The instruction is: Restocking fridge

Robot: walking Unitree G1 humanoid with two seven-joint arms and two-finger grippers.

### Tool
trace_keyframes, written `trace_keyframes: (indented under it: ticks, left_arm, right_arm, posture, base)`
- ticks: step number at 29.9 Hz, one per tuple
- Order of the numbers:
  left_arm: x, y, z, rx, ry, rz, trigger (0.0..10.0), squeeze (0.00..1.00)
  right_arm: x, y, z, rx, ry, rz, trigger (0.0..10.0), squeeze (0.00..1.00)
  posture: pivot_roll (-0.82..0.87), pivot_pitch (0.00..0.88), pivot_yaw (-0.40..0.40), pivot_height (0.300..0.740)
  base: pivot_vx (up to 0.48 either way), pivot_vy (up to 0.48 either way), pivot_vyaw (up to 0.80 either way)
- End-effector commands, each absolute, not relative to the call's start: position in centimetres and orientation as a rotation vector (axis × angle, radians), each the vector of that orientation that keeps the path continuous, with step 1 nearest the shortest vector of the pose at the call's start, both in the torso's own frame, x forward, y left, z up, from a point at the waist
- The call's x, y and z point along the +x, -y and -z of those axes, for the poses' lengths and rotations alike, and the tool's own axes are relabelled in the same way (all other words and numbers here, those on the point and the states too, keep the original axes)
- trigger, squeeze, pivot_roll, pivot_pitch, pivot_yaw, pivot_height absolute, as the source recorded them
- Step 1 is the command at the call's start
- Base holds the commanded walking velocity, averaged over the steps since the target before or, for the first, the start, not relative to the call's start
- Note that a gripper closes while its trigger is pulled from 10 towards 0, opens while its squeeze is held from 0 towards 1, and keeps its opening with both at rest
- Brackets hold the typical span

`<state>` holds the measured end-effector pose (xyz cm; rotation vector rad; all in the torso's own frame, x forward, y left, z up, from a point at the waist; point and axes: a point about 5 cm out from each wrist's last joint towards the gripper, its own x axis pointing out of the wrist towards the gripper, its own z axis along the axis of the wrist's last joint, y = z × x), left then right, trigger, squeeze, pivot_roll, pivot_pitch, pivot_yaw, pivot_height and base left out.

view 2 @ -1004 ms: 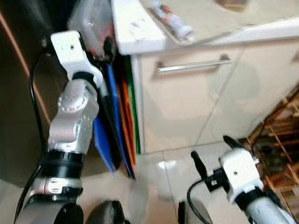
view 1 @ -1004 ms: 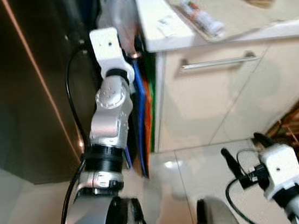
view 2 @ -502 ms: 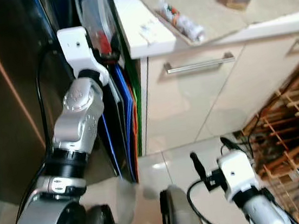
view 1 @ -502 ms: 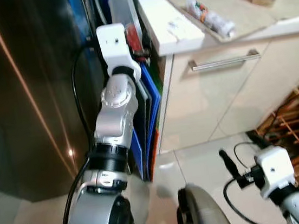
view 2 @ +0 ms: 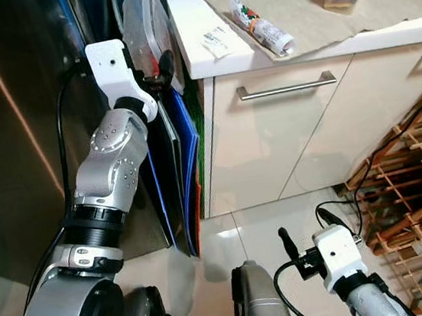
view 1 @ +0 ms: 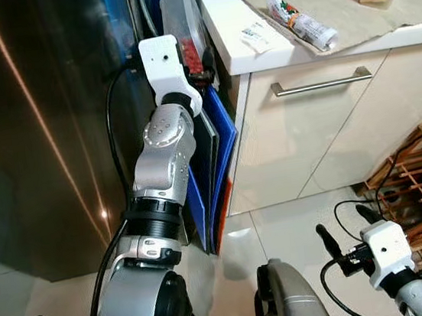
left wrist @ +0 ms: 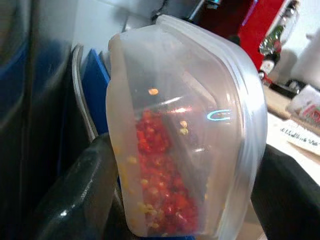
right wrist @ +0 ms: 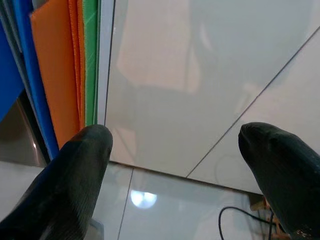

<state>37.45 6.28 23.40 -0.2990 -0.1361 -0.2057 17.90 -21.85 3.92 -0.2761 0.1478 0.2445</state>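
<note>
Left gripper (left wrist: 175, 200) is raised beside the bench (view 2: 190, 52), clamping a clear plastic container (left wrist: 185, 130) of what looks like chopped red chili, right by the blue boards (view 1: 221, 149). Right gripper (right wrist: 175, 165) hangs low over the floor, its 2 fingers spread wide.

gap fridge (view 1: 31, 134) / counter (view 1: 230, 28): packed with boards (view 1: 214, 150) | tiled floor (view 1: 296, 221): open | wine rack (view 1: 420, 171): blocks right
</note>
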Motion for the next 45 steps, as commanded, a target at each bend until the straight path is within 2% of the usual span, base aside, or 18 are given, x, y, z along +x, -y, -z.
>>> trace_keyframes:
  ticks: [1, 3, 6, 12, 18, 20, 24, 28, 34, 39, 42, 45]
  left_arm:
    - [37.6, -6.4, -21.7, -0.381, 0.025, 0.169, 0.0, 0.00]
    - [37.4, -6.2, -21.8, -0.460, 0.013, 0.169, 0.0, 0.00]
    - [37.0, -5.8, -22.5, -0.459, 0.058, 0.196, 0.0, 0.00]
    - [36.1, -5.2, -24.8, -0.377, 0.188, 0.283, 0.0, 0.00]
    - [34.5, -5.4, -27.6, -0.302, 0.356, 0.359, 0.0, 0.00]
    - [33.8, -6.0, -27.7, -0.223, 0.393, 0.373, 0.0, 0.00]
    - [33.1, -6.7, -27.1, -0.154, 0.410, 0.381, 0.0, 0.00]
    - [31.1, -8.6, -26.8, -0.089, 0.439, 0.405, 0.0, 0.00]
    - [29.3, -8.0, -27.8, -0.084, 0.497, 0.469, 0.0, 0.00]
    - [28.6, -8.3, -28.3, -0.050, 0.518, 0.446, 0.0, 0.00]
    - [28.4, -9.0, -27.8, 0.005, 0.505, 0.410, 0.0, 0.00]
    - [27.6, -11.1, -23.8, 0.074, 0.399, 0.370, 0.0, 0.00]
  right_arm:
    - [17.6, 22.5, -4.0, -0.277, -0.145, -0.228, 10.0, 0.00]
    - [17.7, 22.5, -3.9, -0.277, -0.125, -0.233, 10.0, 0.00]
    - [17.8, 22.5, -3.8, -0.279, -0.114, -0.236, 10.0, 0.00]
    - [18.0, 22.6, -3.7, -0.279, -0.101, -0.237, 10.0, 0.00]
    - [19.0, 20.9, -4.0, -0.276, -0.060, -0.248, 10.0, 0.00]
    - [19.4, 20.5, -4.4, -0.272, -0.035, -0.245, 10.0, 0.00]
    - [19.9, 20.3, -4.9, -0.267, -0.006, -0.230, 10.0, 0.00]
    - [20.7, 19.6, -7.4, -0.263, 0.063, -0.220, 10.0, 0.00]
    - [21.2, 18.9, -8.3, -0.260, 0.084, -0.230, 10.0, 0.00]
    - [21.7, 17.8, -9.3, -0.257, 0.105, -0.246, 10.0, 0.00]
    - [22.0, 17.3, -10.1, -0.247, 0.123, -0.239, 10.0, 0.00]
    - [22.4, 17.1, -11.0, -0.213, 0.164, -0.201, 10.0, 0.00]
  posture:
    - [-0.14, 0.119, -0.027, 0.650]
    - [-0.14, 0.115, -0.027, 0.650]
    - [-0.14, 0.111, -0.028, 0.650]
    - [-0.13, 0.101, -0.032, 0.650]
    - [-0.12, 0.089, -0.033, 0.650]
    - [-0.12, 0.079, -0.030, 0.650]
    - [-0.11, 0.071, -0.029, 0.650]
    - [-0.08, 0.061, -0.029, 0.650]
    - [-0.06, 0.049, -0.033, 0.650]
    - [-0.04, 0.035, -0.037, 0.650]
    - [-0.03, 0.023, -0.038, 0.650]
    - [-0.02, 0.011, -0.029, 0.650]
  base:
    - [0.000, 0.000, 0.00]
    - [0.000, 0.000, 0.00]
    - [0.000, 0.000, 0.00]
    - [0.000, 0.000, 0.00]
    - [0.000, 0.000, 0.00]
    - [0.000, 0.000, 0.00]
    - [0.000, 0.000, 0.00]
    - [0.000, 0.000, 0.00]
    - [0.000, 0.000, 0.00]
    - [0.000, 0.000, 0.00]
    - [0.000, 0.000, 0.00]
    - [0.000, 0.000, 0.00]
